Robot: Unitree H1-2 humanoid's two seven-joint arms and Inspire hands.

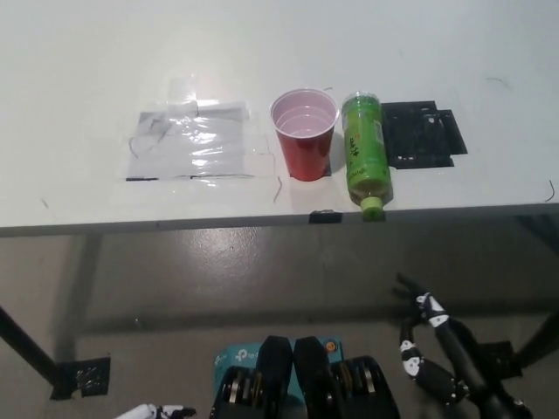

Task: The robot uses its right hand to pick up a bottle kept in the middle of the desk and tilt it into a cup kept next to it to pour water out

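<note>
My right hand, fingers spread and empty, hangs below the desk; the green bottle lies beside the red cup, so I risk toppling the cup when reaching.

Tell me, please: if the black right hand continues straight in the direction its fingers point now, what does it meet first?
Probably the front edge of the white desk. The black right hand hangs below it, pointing up-left, but depth is unclear.

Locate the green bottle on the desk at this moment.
In the head view, the green bottle lies near the desk's front edge, just right of the red cup, left of the black patch.
</note>
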